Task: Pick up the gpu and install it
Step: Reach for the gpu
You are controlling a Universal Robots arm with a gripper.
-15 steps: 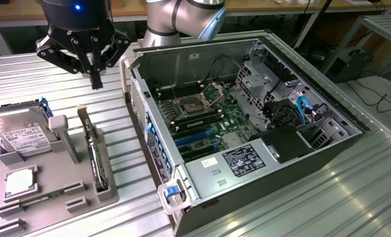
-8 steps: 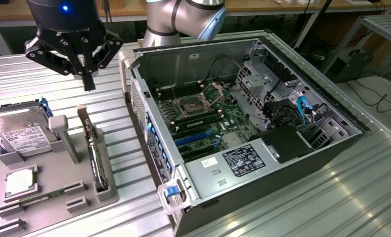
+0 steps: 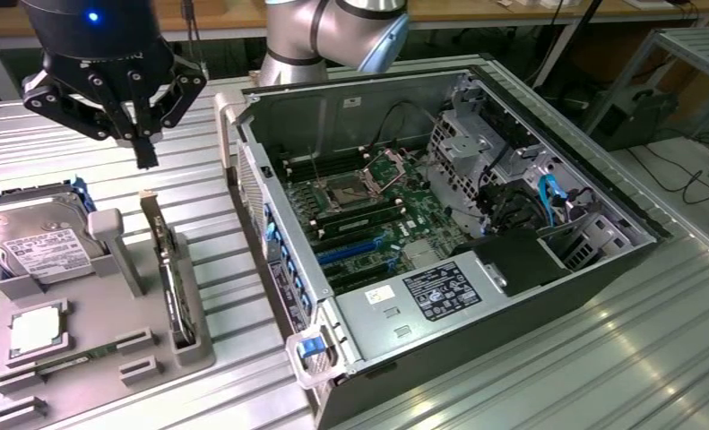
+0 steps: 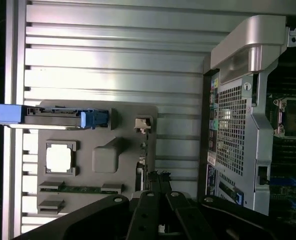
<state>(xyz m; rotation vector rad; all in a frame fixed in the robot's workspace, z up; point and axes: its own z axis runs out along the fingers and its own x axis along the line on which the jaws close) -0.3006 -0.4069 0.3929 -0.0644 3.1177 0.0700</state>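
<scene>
**Item:** gpu [image 3: 170, 273] [image 4: 142, 150]. Black card with a pale end bracket, stood on edge in a slot of the grey holder tray [image 3: 103, 358] [image 4: 103, 160], on the tray's side nearest the case. It has not been lifted and nothing is touching it.

**Gripper** [image 3: 146, 159] [image 4: 157, 182]: hung above the card, at 12 o'clock from it on the exterior view's face, and apart from it. The jaws are drawn together with nothing between them.

**Step in hand:** judged to be the approach to the pick-up. Installation has not begun, so the task is judged to be at an early stage.

**Next move, as judged:** the jaws would need to be parted wider than the card's thin edge and lined up along it. They would then need to be lowered squarely so that the top edge is taken without the tray being struck.

**Surroundings, exterior view, reckoned from the card:**
- hard drive [image 3: 31, 242], silver with a white label, held in the same tray at 9 to 10 o'clock
- square chip [image 3: 38, 327], at 8 o'clock
- memory stick [image 3: 67, 363], at 7 o'clock
- open computer case [image 3: 450, 358], at 3 o'clock, with the motherboard [image 3: 367, 202] exposed and blue slots [image 3: 354, 249] visible
- ribbed metal table [image 3: 618, 376], on which all of this is set

**Obstructions:** the tray's upright post [image 3: 113, 246] stands just beside the card at 9 o'clock, and the case wall lies near at 3 o'clock. Finger room is judged narrow.
</scene>
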